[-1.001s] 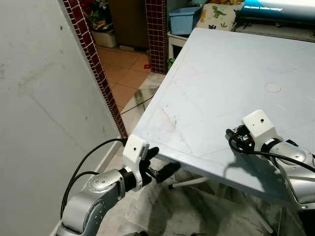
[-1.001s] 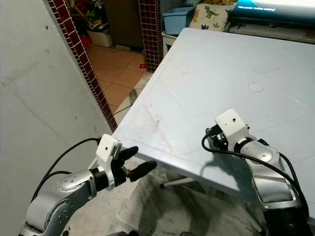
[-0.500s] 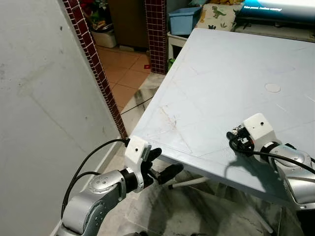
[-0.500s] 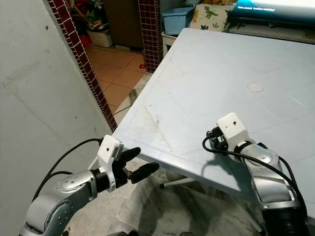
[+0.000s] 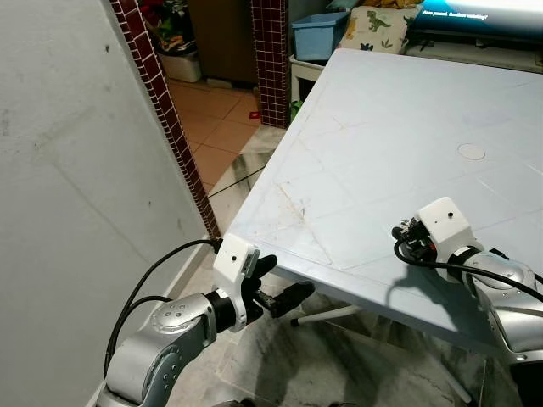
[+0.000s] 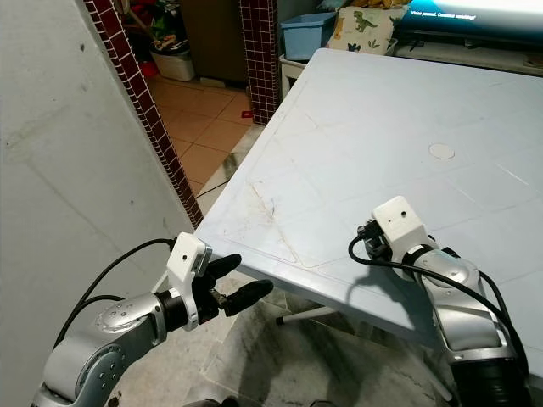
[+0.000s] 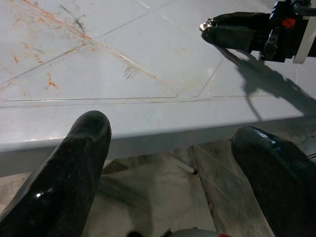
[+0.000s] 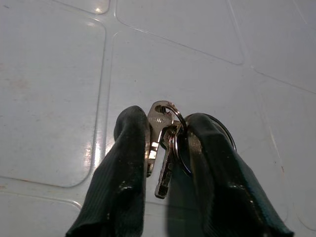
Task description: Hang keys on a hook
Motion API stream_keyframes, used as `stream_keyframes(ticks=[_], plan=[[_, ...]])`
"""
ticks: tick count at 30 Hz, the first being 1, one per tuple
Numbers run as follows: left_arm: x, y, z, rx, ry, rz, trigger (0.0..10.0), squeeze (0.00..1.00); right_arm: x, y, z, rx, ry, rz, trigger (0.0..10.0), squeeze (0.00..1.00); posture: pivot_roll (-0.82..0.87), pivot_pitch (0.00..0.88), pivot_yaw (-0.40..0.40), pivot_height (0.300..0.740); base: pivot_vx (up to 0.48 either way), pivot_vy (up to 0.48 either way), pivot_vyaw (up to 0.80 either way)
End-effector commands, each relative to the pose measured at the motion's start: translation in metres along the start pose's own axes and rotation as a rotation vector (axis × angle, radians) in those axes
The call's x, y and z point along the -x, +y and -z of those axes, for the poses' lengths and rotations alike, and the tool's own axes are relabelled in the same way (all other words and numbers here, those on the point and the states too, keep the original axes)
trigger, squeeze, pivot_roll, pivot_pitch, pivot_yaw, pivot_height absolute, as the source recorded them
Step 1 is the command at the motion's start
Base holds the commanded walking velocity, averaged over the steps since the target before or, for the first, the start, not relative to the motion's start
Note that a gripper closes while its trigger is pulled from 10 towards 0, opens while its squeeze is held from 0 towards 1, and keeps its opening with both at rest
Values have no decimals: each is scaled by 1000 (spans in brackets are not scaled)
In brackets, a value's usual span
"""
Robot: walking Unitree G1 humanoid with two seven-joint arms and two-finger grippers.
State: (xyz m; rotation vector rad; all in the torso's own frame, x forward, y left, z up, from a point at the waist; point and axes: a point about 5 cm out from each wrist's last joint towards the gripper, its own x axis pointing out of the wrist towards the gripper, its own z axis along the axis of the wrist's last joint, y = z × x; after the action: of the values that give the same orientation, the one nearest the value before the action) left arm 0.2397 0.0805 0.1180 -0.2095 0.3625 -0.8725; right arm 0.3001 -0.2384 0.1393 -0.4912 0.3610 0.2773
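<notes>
A small bunch of silver keys (image 8: 162,140) on a ring is pinched between the two black fingers of my right gripper (image 8: 167,121), just above the pale blue-grey table (image 5: 382,110). In the eye views that gripper (image 5: 404,234) sits over the table's near right part, its fingers mostly hidden behind the white wrist camera box. In the left wrist view its closed tips (image 7: 210,27) show a silver glint. My left gripper (image 5: 280,284) hangs open just off the table's near edge, a little higher than its top, nothing between its fingers (image 7: 74,163).
A grey plaster wall (image 5: 68,170) with a dark red tiled edge (image 5: 161,110) stands at my left. Orange floor tiles (image 5: 212,119) lie beyond. A blue bin (image 5: 318,34) and a dinosaur-print cushion (image 5: 377,25) are at the back.
My right wrist has dropped a little toward the table with the keys still in its fingers. The left gripper has hardly moved.
</notes>
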Motion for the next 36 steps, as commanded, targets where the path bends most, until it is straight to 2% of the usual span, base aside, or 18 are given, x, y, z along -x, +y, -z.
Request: stream_keyframes(ticks=[1,9,11,15,26,33,35,36], plan=[[2,-1,-2,-13,2,4,10000,0,1,1,8,-12,25,-3,0,0,-72,129,97,740,0,0,0],[2,-3,-1,-11,3,6,10000,0,1,-1,4,12,-6,34,0,0,-74,123,97,740,0,0,0],[2,-2,-1,-12,3,6,10000,0,1,-3,-1,39,-33,56,0,0,-74,123,97,740,0,0,0],[2,-2,-1,-13,4,3,10000,0,4,-13,-30,124,-160,165,0,0,-73,121,98,740,0,0,0],[0,-1,-1,-21,3,1,10000,0,7,-25,-61,148,-282,272,0,0,-73,110,97,740,0,0,0],[0,0,-1,-24,-1,-3,10000,0,7,-25,-74,165,-319,265,0,0,-74,103,96,740,0,0,0],[-1,0,-1,-27,-1,-7,10000,0,5,-12,-82,172,-358,161,0,0,-77,102,97,740,0,0,0],[-1,0,-1,-27,-1,-7,10000,0,5,-12,-82,172,-358,161,0,0,-77,102,97,740,0,0,0]])
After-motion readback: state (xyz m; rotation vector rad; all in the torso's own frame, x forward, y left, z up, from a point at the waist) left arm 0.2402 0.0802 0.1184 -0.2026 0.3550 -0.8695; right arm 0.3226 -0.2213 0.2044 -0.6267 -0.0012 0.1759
